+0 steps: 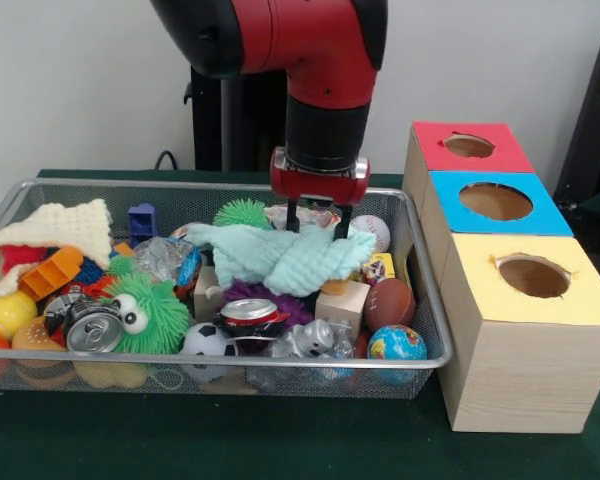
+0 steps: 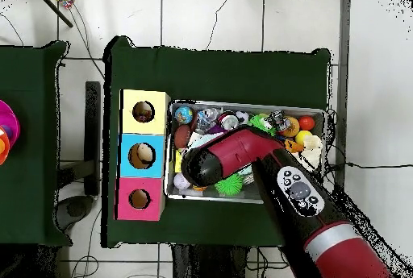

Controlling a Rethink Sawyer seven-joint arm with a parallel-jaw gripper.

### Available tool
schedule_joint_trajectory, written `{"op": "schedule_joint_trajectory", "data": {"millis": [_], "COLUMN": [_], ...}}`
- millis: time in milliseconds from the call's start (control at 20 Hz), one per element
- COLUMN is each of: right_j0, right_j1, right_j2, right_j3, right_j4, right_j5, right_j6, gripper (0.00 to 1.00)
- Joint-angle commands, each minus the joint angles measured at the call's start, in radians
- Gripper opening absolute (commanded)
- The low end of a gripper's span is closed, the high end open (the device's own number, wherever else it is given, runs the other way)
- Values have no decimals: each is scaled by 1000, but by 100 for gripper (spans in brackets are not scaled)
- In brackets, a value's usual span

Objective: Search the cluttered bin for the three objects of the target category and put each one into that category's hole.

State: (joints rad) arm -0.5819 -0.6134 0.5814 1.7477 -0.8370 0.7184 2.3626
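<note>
Right now the gripper (image 1: 315, 222) hangs low over the right part of the wire basket (image 1: 432, 300), its two dark fingers (image 1: 293, 216) spread fully and reaching down to the mint green cloth (image 1: 285, 257), which lies crumpled on top of the heap; whether the tips actually pinch the fabric cannot be told from the front view. Around the cloth sit a spiky green ball (image 1: 242, 213) just behind it, a wooden block (image 1: 342, 303) and a small brown football (image 1: 389, 303) to the right, and a red soda can (image 1: 250, 318) in front. A fuzzy green toy with googly eyes (image 1: 145, 312) rests beside a silver can (image 1: 92, 331) toward the left end, and a cream knitted cloth (image 1: 65, 230) drapes over the left corner. Beside the basket stand three wooden boxes, each with a round hole: yellow-topped (image 1: 530, 278), blue-topped (image 1: 495, 202) and red-topped (image 1: 467, 146). From overhead the red arm (image 2: 242, 154) covers much of the basket (image 2: 323, 114).
</note>
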Motion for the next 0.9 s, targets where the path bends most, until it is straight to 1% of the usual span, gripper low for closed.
{"op": "schedule_joint_trajectory", "data": {"millis": [50,150,200,250,300,450,600,750,850,900], "right_j0": [-63,-82,-84,-84,-79,-87,-103,-98,-114,-111], "right_j1": [-128,-172,-207,-235,-267,-309,-292,-241,-220,-218], "right_j2": [50,61,57,50,32,13,15,13,24,25], "right_j3": [26,62,78,87,100,119,132,135,169,170], "right_j4": [82,111,116,129,137,155,160,101,100,103], "right_j5": [37,78,85,100,99,86,49,8,-47,-50], "right_j6": [-188,-235,-238,-229,-197,-159,-145,-175,-161,-152], "gripper": [100,100,100,100,100,100,100,100,100,100]}}
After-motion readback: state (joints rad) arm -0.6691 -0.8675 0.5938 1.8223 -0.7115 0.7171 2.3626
